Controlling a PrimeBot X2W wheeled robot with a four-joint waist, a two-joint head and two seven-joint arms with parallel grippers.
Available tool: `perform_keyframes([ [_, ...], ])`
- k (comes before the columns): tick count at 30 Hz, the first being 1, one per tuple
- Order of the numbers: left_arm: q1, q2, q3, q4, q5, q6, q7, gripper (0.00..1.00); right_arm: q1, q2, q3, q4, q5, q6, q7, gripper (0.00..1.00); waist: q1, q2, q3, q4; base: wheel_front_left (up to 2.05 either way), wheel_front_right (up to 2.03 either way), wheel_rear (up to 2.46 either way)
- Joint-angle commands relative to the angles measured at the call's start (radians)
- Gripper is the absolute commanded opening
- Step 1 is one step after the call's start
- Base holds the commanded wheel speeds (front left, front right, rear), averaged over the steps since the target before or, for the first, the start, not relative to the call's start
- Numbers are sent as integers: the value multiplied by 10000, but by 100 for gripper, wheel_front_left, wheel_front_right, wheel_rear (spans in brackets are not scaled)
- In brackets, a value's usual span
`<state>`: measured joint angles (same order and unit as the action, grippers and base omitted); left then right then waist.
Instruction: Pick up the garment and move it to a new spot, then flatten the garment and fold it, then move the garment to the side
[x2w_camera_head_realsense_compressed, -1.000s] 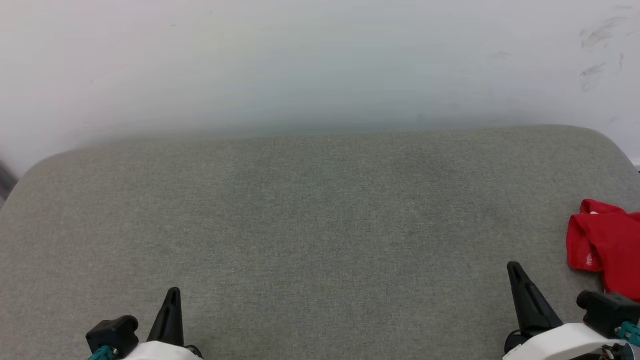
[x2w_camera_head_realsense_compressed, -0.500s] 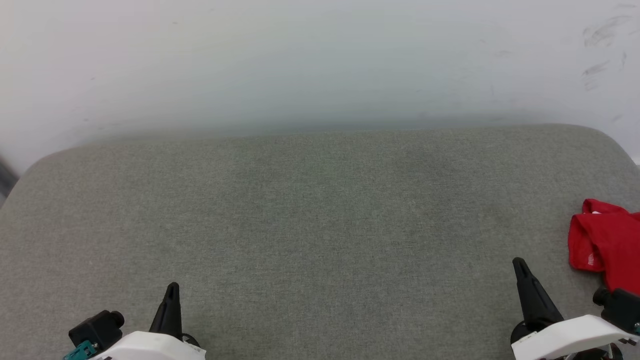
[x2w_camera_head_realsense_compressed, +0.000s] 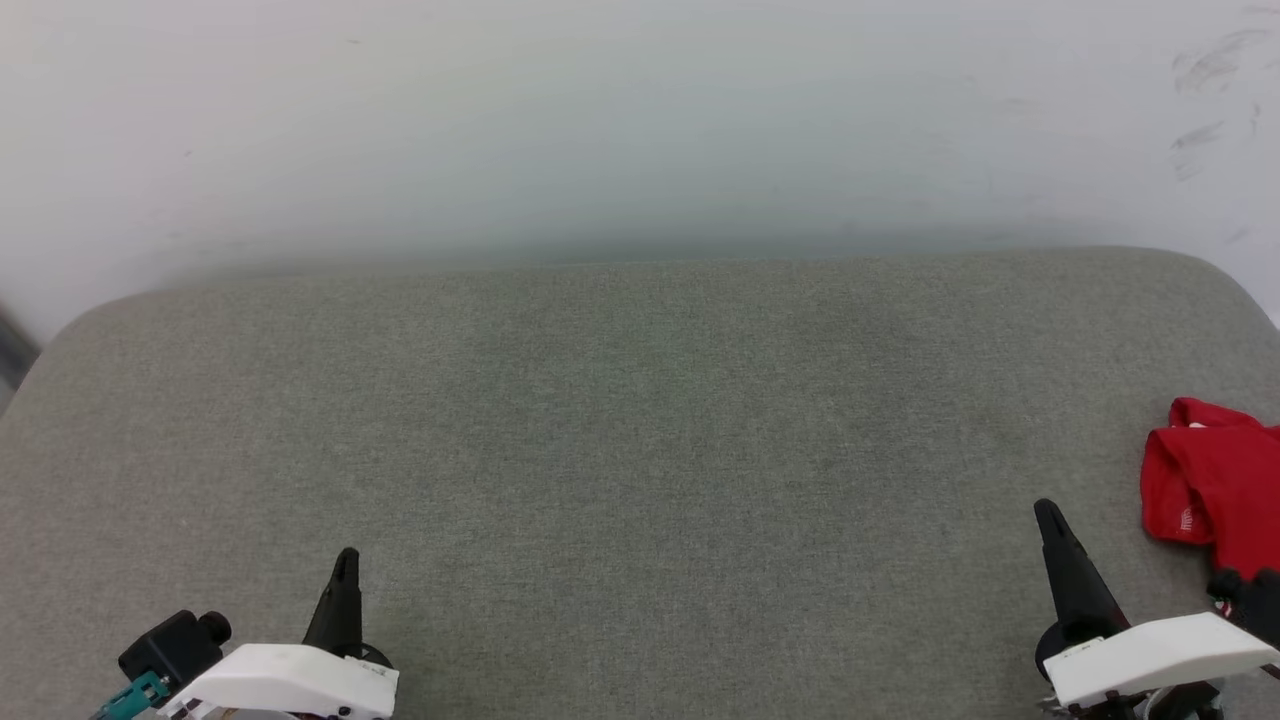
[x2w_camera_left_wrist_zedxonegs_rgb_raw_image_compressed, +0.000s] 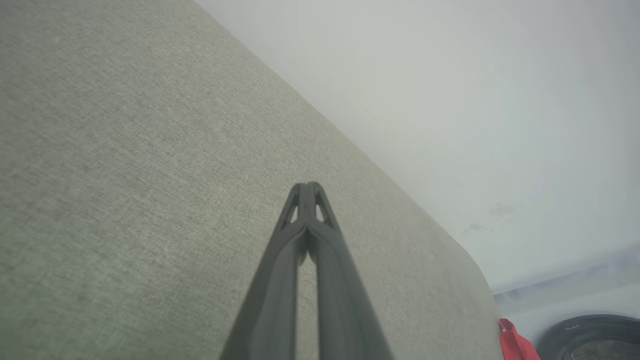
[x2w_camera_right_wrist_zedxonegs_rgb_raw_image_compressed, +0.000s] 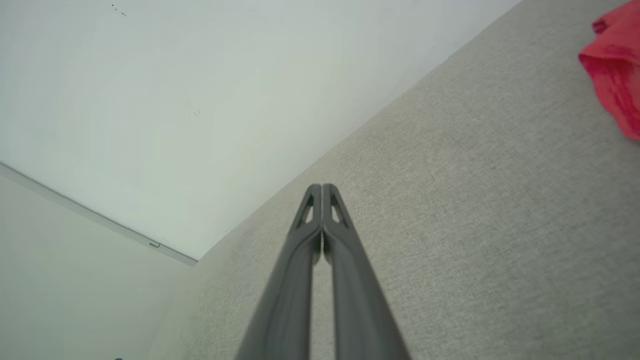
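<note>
Holding nothing, closed, left end effector (x2w_camera_head_realsense_compressed: 347, 556), right end effector (x2w_camera_head_realsense_compressed: 1046, 510), garment (x2w_camera_head_realsense_compressed: 1212, 478) to its right

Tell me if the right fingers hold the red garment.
No, the right gripper has its fingers shut on nothing; the garment lies apart.

Soft, even light is spread across the grey fabric surface (x2w_camera_head_realsense_compressed: 640, 430) in the head view, with no hard shadow or glare thrown, and only a faint dim band is seen where it meets the pale wall (x2w_camera_head_realsense_compressed: 640, 120), which is washed out and tinted in weak greenish bands. The surface's far edge is nearly straight, its corners rounded. In the wrist views the left hand (x2w_camera_left_wrist_zedxonegs_rgb_raw_image_compressed: 307, 187) and right hand (x2w_camera_right_wrist_zedxonegs_rgb_raw_image_compressed: 322, 187) are rendered soft toward the bottom edge, and the red garment (x2w_camera_right_wrist_zedxonegs_rgb_raw_image_compressed: 615, 75) is smeared out of focus at the corner.
</note>
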<state>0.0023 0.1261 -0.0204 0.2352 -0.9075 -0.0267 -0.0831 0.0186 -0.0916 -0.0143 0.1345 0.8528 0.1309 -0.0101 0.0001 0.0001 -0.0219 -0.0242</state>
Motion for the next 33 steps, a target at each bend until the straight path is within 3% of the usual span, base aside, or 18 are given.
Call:
perform_keyframes([
  [1,-287,21,100,-89,-242,-77,49,0,-288,13,-44,-53,298,0,22,0,-1,-1,3,3,0,0,0],
  [33,-720,-353,711,-2,-3475,-547,976,0,-776,139,-401,488,3853,-1,532,0,-1,-1,98,95,0,0,0],
])
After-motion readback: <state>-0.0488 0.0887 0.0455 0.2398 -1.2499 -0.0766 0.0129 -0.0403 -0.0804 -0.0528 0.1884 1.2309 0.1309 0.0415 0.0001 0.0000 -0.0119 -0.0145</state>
